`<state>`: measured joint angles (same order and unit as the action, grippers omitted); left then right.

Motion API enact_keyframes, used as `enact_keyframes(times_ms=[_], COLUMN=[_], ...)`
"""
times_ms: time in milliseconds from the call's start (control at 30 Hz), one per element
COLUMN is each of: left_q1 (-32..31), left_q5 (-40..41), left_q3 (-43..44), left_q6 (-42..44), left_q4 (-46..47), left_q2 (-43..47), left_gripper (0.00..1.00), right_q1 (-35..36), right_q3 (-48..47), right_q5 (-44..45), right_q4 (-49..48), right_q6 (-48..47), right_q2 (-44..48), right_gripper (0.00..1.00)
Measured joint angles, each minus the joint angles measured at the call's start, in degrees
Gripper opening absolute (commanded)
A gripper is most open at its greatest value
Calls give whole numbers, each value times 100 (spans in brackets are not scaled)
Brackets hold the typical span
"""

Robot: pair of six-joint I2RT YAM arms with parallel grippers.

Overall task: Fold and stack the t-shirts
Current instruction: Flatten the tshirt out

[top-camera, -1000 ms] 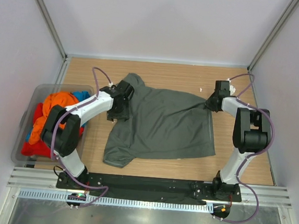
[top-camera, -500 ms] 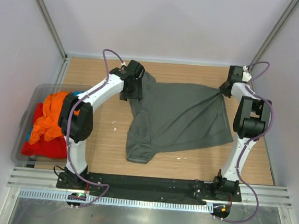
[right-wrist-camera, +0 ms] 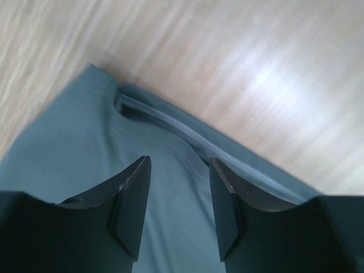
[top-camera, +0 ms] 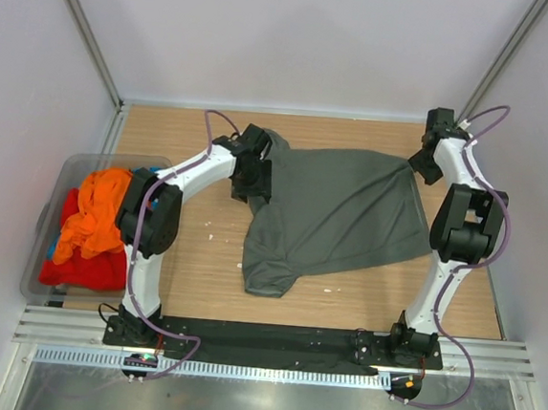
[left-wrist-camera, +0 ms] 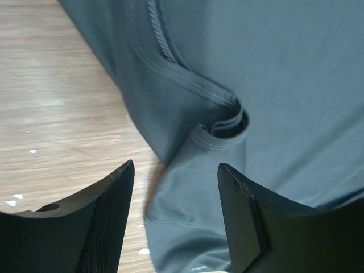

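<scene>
A plain dark grey-green t-shirt (top-camera: 341,211) of soft, matte knit lies spread on the counter (top-camera: 184,135), slightly to the right of centre. Its body is mostly flat, one sleeve trails toward the near edge, and shallow wrinkles run across it. From the left wrist, the cloth shows a double row of stitching along a hem that curls into a small loop, with a ribbed seam further up.

The left pincer (top-camera: 254,176) hangs over the shirt's left edge. Its two black, slab-like fingers (left-wrist-camera: 108,216) are spread wide and released, with only cloth and wood showing between them. The right pincer (top-camera: 419,168) sits at the shirt's far right corner. In the right wrist view its dark wedge-shaped fingers (right-wrist-camera: 133,205) stand parted over the stitched hem and grip nothing.

At the left edge of the counter stands a translucent grey plastic bin (top-camera: 49,195) with rounded corners. It holds a crumpled bright orange shirt (top-camera: 96,213) on top of a red one (top-camera: 81,267).

The counter is pale wood-grain laminate, smooth with a soft sheen, and dotted with a few white specks (top-camera: 213,227). Plain off-white panels close it in on three sides, joined by slim grey metal posts (top-camera: 83,30). A ribbed aluminium rail (top-camera: 272,341) and a black base plate (top-camera: 272,337) run along the near edge.
</scene>
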<state>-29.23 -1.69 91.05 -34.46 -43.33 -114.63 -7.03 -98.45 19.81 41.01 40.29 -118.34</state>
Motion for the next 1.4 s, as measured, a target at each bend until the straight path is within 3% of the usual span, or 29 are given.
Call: enact_keyframes(times_ms=[200,433,733,1400], left_q1=[-328,-549,-527,-525], left_q5=[-42,232,973,1672], left_q3=[190,258,258,-846], left_q6=[-2,7,87,-166], left_q4=[83,83,-181,-243], left_q2=[-190,-625,-671,79], left_gripper=[62,58,48,47], right_q1=[0,0,0,-11], right_q3=[142,946,1397,1993], right_q5=[107,61,-151,68], right_q4=[1427,2133,2352,1982], right_q6=[667,1032,1222,1237], right_q2=[723,739,730,616], right_gripper=[42,41,43,40])
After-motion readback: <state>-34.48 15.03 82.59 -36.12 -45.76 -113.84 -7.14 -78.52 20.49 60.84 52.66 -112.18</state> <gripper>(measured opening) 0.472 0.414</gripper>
